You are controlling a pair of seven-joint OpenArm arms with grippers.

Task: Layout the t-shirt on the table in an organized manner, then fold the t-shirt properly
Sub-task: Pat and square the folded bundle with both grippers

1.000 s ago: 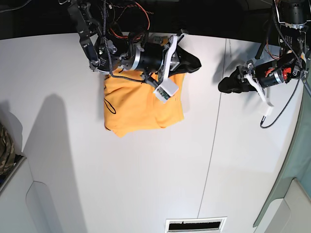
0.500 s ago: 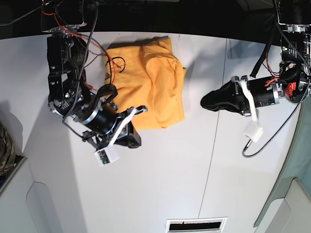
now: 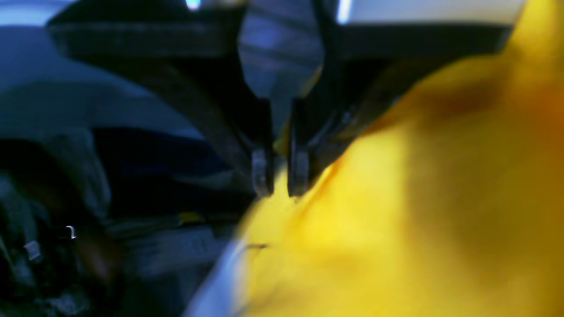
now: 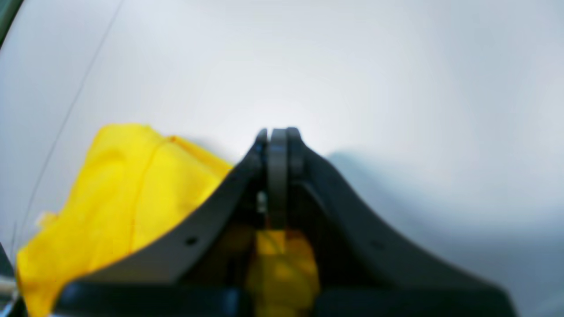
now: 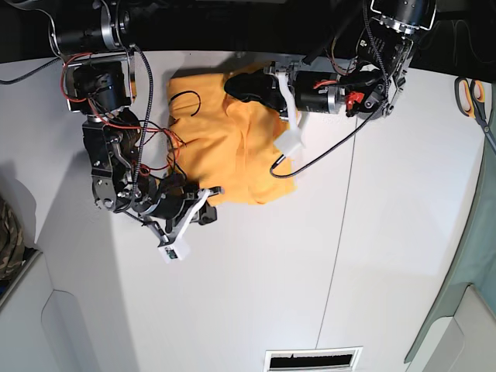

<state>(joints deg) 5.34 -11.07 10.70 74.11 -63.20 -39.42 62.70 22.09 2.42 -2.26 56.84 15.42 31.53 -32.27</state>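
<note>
Since the earlier base picture, the left gripper [image 5: 239, 87] has been swung onto the t-shirt's [image 5: 225, 147] far edge; the right gripper [image 5: 208, 214] sits at its near corner on the table [image 5: 310, 263].

Left wrist: orange cloth lies beyond nearly closed, empty jaws.

Right wrist: jaws are pressed together, seemingly empty.

Laying-out is judged underway; spreading is needed next.

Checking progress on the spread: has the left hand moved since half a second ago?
Yes. The left hand swung from beside the table's seam across it to the t-shirt's far edge.
</note>
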